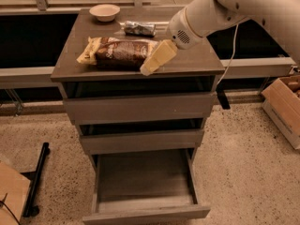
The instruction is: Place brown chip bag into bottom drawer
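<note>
The brown chip bag [118, 53] lies flat on the cabinet top, left of centre, dark brown with pale yellow ends. My gripper [154, 60] hangs from the white arm just at the bag's right end, over the cabinet top's front part. The bottom drawer [144, 184] is pulled out wide and its boxy inside has nothing in it. The two shallower drawers above it stand slightly ajar.
A small silver foil packet [139, 28] and a pale bowl [104, 11] sit at the back of the cabinet top [197, 60]. A cardboard box [286, 109] stands on the floor at right. A black bar [36, 179] lies on the floor at left.
</note>
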Controlling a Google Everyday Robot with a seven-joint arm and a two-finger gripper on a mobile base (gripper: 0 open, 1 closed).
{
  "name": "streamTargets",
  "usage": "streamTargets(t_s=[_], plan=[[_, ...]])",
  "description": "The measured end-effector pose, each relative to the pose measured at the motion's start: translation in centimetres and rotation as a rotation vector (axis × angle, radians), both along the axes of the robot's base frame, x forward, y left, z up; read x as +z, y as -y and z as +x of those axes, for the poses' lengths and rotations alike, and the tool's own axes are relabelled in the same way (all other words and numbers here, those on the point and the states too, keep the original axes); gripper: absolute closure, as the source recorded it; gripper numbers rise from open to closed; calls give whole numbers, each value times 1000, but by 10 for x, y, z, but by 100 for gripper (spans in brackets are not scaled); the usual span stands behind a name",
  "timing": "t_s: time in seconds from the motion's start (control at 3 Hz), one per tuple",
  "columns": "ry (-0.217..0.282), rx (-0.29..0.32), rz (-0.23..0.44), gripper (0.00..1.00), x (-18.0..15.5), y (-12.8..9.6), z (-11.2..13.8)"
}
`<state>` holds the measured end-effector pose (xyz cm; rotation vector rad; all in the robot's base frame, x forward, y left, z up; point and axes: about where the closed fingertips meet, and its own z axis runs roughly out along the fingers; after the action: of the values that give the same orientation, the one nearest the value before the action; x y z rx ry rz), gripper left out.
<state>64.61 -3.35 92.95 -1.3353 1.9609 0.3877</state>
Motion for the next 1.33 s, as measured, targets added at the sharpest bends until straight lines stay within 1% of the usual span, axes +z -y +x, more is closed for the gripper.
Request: streamTargets(t_s=[0.33,0.67,1.0,1.33], plan=[[0,0,0,0,0,0,0],[5,-28,30,0,-5,-4,7],[29,-88,106,0,-21,-22,45],[48,-143,148,0,-40,-31,86]])
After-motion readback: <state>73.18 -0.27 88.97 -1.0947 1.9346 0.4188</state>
